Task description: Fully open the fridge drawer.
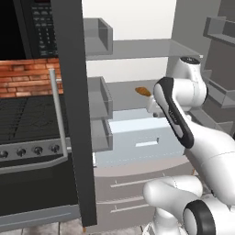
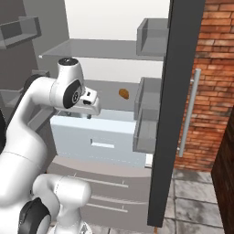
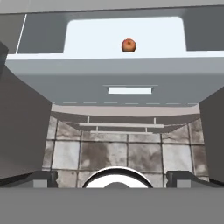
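Spread wide, the hand (image 3: 112,177) hovers above and clear of the fridge drawer (image 3: 129,83); a brown pastry (image 3: 128,45) sits on the shelf (image 3: 87,39) behind.

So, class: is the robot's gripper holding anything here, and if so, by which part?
Nothing is held. In the hand view the gripper has its jaws wide apart, short of the fridge drawer and its handle slot.

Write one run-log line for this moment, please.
drawer: partly out, handle slot ungrasped | gripper: above drawer, open, holding nothing | brown pastry: on shelf behind
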### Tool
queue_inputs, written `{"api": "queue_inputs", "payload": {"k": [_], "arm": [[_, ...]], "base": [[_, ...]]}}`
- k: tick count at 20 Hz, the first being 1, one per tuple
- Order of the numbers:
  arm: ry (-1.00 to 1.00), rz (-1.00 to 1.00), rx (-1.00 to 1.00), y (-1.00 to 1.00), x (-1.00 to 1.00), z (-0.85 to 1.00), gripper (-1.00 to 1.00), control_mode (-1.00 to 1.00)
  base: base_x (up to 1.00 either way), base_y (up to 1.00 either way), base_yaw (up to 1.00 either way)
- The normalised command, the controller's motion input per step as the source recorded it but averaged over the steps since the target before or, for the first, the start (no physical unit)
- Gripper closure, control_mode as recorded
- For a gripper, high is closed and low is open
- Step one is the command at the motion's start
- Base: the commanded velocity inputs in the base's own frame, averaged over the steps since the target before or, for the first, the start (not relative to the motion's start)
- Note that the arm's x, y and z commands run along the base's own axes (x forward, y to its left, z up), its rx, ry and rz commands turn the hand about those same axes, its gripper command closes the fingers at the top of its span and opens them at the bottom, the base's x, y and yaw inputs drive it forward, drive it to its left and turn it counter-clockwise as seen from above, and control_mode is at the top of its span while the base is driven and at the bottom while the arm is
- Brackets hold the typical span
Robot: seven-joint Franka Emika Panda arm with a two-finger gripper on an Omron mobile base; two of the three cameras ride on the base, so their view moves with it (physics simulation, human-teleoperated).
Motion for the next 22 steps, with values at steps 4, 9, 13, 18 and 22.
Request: {"api": "queue_inputs", "payload": {"k": [4,9,13,18,22], "arm": [[0.0,0.0,0.0,0.0,0.0,0.0,-1.0,1.0],[0.0,0.0,0.0,0.0,0.0,0.0,-1.0,-1.0],[0.0,0.0,0.0,0.0,0.02,0.0,-1.0,-1.0],[0.0,0.0,0.0,0.0,0.18,0.0,-1.0,-1.0],[0.0,0.0,0.0,-0.01,0.5,0.0,-1.0,-1.0]], "base": [[-0.03,-0.06,0.0],[0.0,0.0,0.0],[0.0,0.0,0.0],[0.0,0.0,0.0],[0.0,0.0,0.0]]}}
